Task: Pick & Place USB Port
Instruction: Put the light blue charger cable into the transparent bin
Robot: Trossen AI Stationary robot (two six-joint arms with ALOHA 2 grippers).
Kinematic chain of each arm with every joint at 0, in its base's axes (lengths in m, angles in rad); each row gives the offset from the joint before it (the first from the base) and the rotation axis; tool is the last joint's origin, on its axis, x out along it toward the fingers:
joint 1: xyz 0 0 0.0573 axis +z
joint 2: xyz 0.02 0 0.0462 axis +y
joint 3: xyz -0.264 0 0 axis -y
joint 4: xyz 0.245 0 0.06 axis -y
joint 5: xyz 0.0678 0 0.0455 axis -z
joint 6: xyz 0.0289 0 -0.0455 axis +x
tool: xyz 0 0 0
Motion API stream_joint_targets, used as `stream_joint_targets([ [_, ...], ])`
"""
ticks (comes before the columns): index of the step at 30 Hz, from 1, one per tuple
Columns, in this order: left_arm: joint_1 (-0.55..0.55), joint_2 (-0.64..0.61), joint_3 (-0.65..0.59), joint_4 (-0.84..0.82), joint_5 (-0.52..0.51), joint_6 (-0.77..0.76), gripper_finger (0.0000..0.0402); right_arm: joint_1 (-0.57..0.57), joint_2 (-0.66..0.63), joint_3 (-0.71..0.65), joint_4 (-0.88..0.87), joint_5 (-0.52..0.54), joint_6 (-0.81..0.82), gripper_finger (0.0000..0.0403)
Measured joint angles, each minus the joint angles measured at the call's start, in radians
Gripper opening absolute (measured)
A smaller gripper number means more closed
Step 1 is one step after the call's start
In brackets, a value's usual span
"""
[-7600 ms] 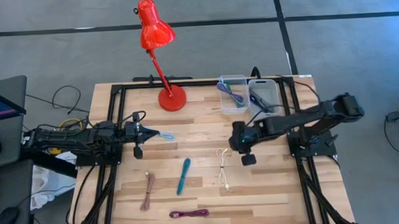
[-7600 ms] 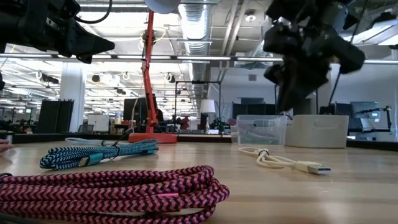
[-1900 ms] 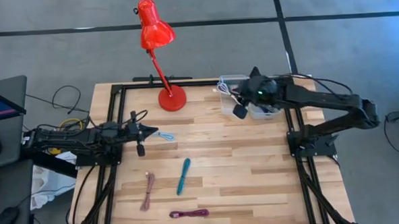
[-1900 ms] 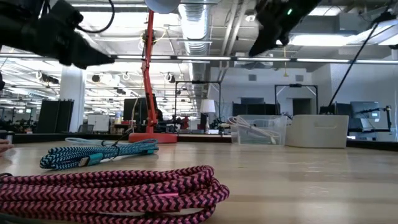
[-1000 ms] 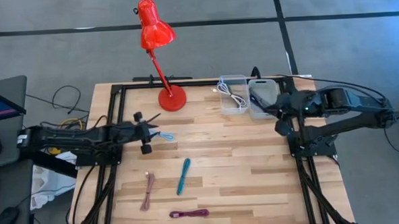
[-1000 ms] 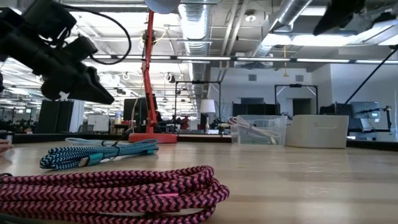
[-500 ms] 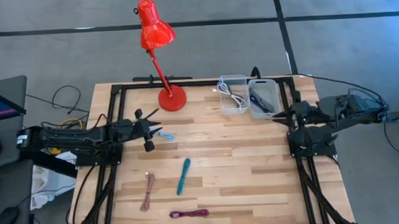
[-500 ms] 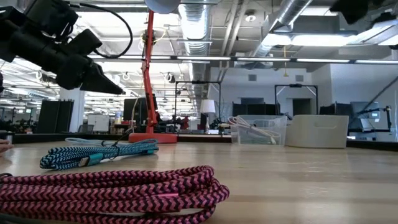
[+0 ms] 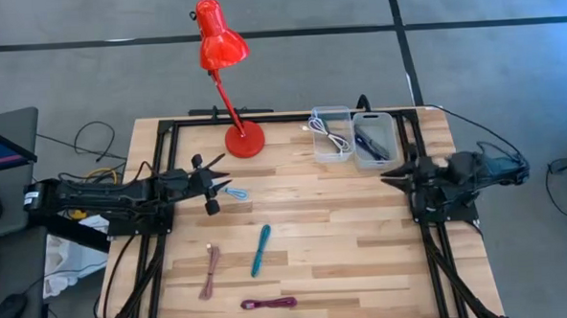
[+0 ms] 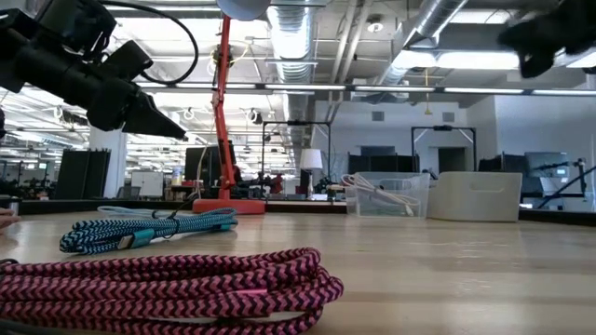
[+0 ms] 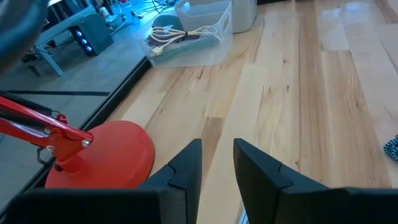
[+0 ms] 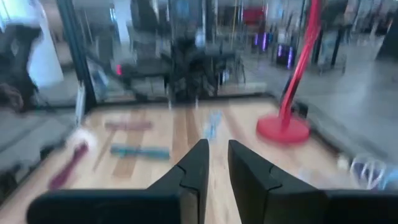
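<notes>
Braided teal cable (image 9: 260,250) lies mid-desk; left gripper (image 9: 214,182) hovers narrowly parted, empty, near the left edge; right gripper (image 9: 392,180) likewise at the right edge.

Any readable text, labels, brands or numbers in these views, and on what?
None can be read.
Lamp: no marking shows.
Clear bin and white bin: no labels show.
Cables, such as the teal one: no print shows.
Screens in the room behind, low view: too small to read.
</notes>
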Motion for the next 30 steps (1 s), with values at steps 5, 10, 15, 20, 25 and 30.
stream_joint_targets([
  [5, 0.000, 0.009, 0.000, 0.001, 0.005, 0.003, 0.0092, -0.002, 0.048, -0.026, 0.094, 0.078, 0.035, 0.0054],
  [10, 0.001, 0.036, 0.000, 0.004, 0.015, 0.003, 0.0092, 0.000, 0.054, -0.052, 0.160, 0.098, -0.001, 0.0054],
  [15, 0.001, 0.102, 0.000, 0.001, 0.075, 0.003, 0.0092, 0.002, 0.053, -0.070, 0.164, 0.095, -0.025, 0.0054],
  [20, 0.001, 0.192, 0.000, 0.016, 0.081, 0.003, 0.0092, 0.002, 0.054, -0.071, 0.155, 0.095, -0.023, 0.0054],
  [25, 0.001, 0.271, 0.000, 0.022, 0.083, 0.003, 0.0098, 0.002, 0.053, -0.070, 0.158, 0.096, -0.012, 0.0054],
  [30, 0.001, 0.334, 0.000, 0.023, 0.161, -0.024, 0.0115, 0.001, 0.053, -0.070, 0.158, 0.096, 0.005, 0.0054],
])
